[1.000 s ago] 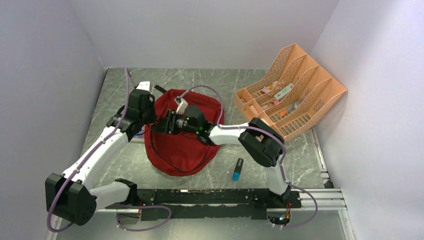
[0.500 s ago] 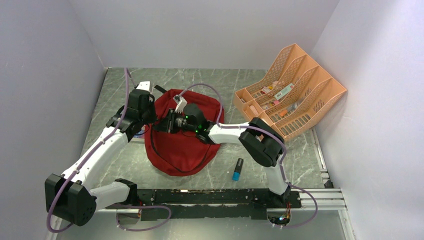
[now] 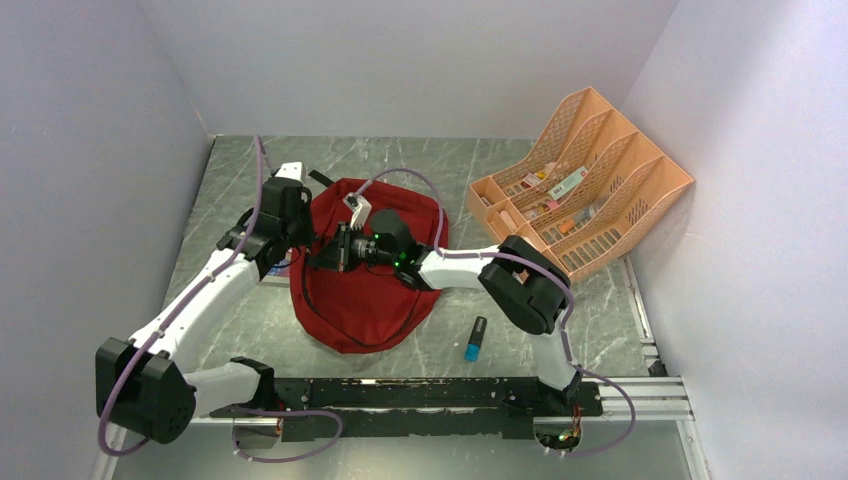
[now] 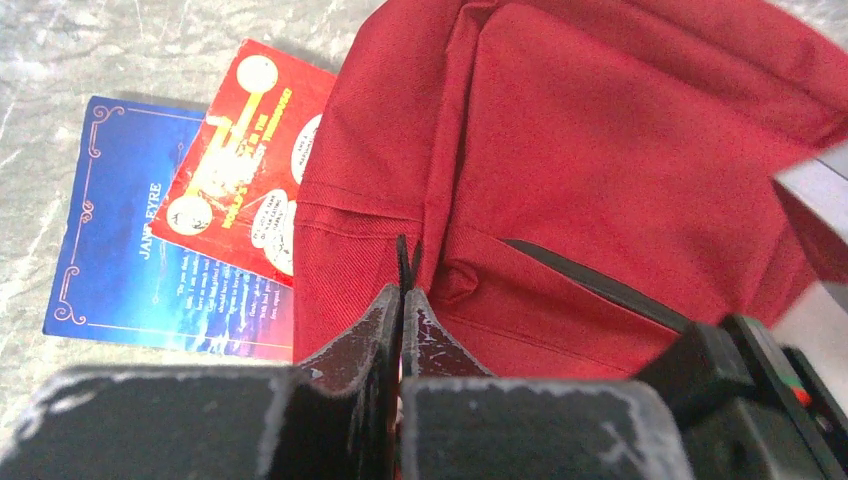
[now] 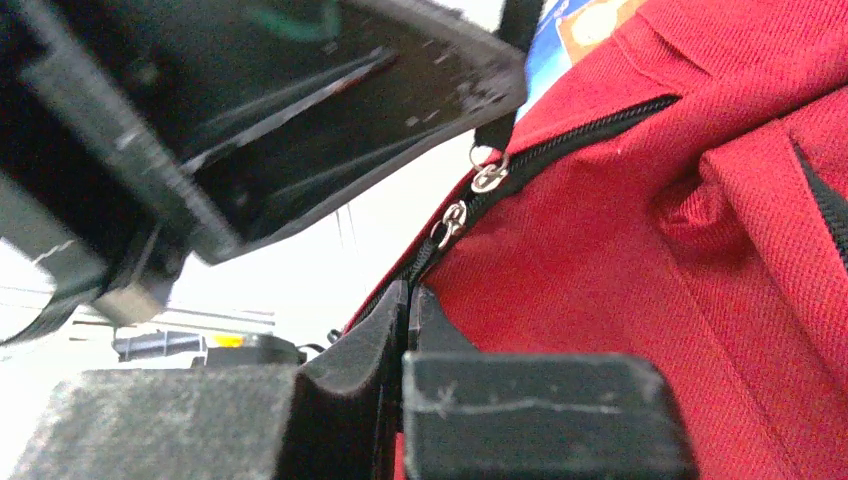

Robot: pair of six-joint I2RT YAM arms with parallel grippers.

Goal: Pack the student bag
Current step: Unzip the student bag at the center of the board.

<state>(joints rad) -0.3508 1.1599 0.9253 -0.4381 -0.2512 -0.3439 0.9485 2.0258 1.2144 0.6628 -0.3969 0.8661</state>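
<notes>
The student bag (image 3: 365, 285), dark red with black zips, lies in the middle of the table. My left gripper (image 4: 402, 292) is shut on a thin black zip pull cord (image 4: 404, 258) at the bag's left side. In the top view the left gripper (image 3: 303, 232) sits at the bag's upper left edge. Just beside it, my right gripper (image 3: 322, 258) reaches across the bag. The right gripper (image 5: 408, 290) is shut on the lower slider's pull cord, just below two silver zip sliders (image 5: 470, 195). The zip (image 5: 560, 145) looks closed.
A blue book (image 4: 130, 240) and a red book (image 4: 235, 165) lie on the table, partly under the bag's left side. A peach mesh organiser (image 3: 580, 195) with small items stands at the right. A blue-and-black marker (image 3: 475, 338) lies near the front.
My right gripper has closed from half open onto the lower zip slider's pull cord. The left arm has shifted slightly, still shut on the pull cord.
</notes>
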